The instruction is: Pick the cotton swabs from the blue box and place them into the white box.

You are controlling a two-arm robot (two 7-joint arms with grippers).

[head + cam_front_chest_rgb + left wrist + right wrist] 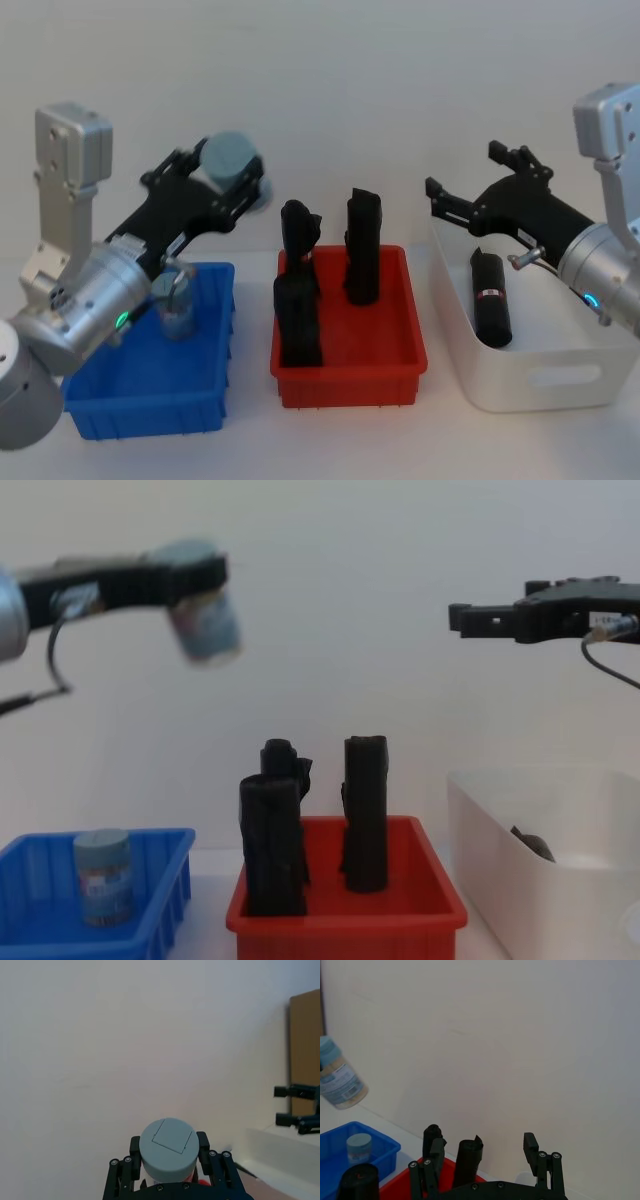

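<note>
My left gripper [236,178] is shut on a cotton swab tub [231,160] with a grey-blue lid, held high in the air past the blue box's far right corner. The same tub hangs tilted in the chest view [206,604], and its lid [169,1149] sits between the fingers in the left wrist view. A second cotton swab tub [175,306] stands upright in the blue box [150,415], also seen from the chest [103,877]. The white box [530,385] is at the right. My right gripper [465,172] hovers open above its far left corner, holding nothing.
A red bin [350,385] between the two boxes holds three tall black rolls [362,250]. Another black roll [492,297] lies in the white box. A plain white wall stands behind the table.
</note>
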